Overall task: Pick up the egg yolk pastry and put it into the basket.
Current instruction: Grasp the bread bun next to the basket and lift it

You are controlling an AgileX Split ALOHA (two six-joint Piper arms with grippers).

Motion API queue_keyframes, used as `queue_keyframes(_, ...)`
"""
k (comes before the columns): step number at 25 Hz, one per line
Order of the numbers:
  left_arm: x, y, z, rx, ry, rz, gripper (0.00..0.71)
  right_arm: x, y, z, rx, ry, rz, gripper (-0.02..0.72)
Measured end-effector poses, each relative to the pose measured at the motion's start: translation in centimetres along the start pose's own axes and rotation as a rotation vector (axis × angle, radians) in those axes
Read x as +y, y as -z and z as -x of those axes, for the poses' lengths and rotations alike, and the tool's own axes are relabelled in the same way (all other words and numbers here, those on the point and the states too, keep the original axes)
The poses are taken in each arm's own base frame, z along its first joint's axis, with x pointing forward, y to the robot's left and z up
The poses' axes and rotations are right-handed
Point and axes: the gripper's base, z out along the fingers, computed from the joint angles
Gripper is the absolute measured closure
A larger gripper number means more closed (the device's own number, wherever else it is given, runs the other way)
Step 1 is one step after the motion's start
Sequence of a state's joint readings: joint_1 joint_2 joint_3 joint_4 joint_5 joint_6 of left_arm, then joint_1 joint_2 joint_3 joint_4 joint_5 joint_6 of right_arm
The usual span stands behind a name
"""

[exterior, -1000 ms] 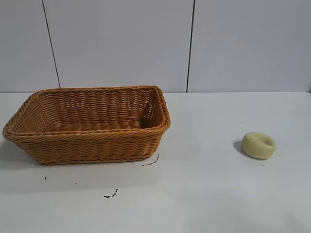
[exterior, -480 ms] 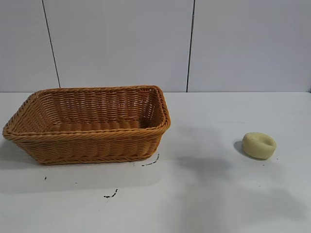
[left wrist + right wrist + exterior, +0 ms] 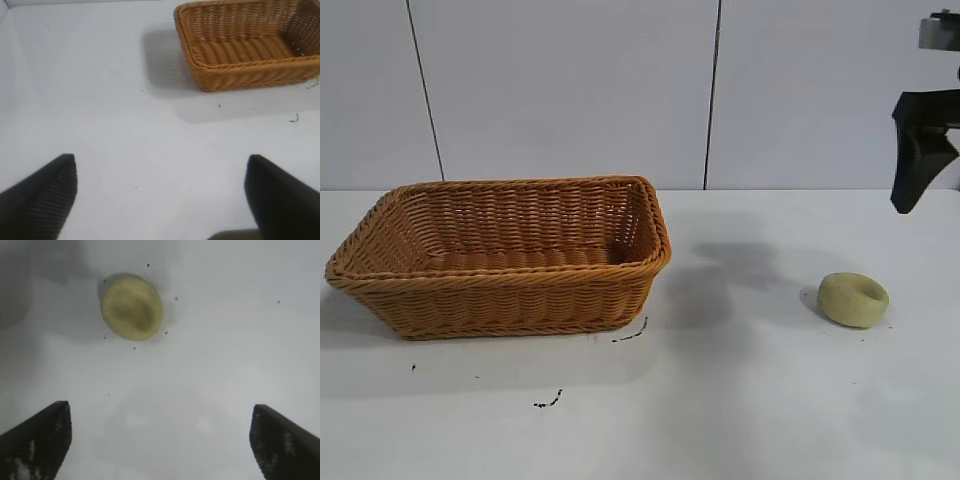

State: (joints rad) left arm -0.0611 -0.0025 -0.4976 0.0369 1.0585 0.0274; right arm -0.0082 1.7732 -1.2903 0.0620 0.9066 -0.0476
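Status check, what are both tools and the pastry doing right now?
Right tool open, above the table, empty. Left tool open, idle, away from the basket. Egg yolk pastry on the table, right of the basket. Nothing in the way.

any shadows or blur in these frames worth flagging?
Exterior view: soft grey shadow on the table between basket and egg yolk pastry; right end effector cropped at the frame edge. Right wrist view: pastry soft-edged, dark patch in one corner. Left wrist view: basket casts a shadow; left end effector fingers blurred.
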Motion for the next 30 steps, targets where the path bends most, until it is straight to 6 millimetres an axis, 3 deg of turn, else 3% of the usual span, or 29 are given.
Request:
queue_keyframes(6, 0.0, 0.0, 0.0, 0.000, 0.000, 0.000, 0.017, 0.0, -2.8, 2.4, 0.048, 0.008, 0.009, 0.008)
queue_keyframes(17, 0.0, 0.0, 0.0, 0.000, 0.000, 0.000, 0.017, 4.0, -4.9, 2.4, 0.065, 0.116, 0.028, 0.008)
queue_keyframes(23, 0.0, 0.0, 0.0, 0.000, 0.000, 0.000, 0.017, 4.0, -7.0, 2.5, 0.083, 0.113, 0.014, 0.008)
queue_keyframes(30, 0.0, 0.0, 0.0, 0.000, 0.000, 0.000, 0.017, 3.8, -11.0, 2.3, 0.116, 0.099, -0.001, 0.008)
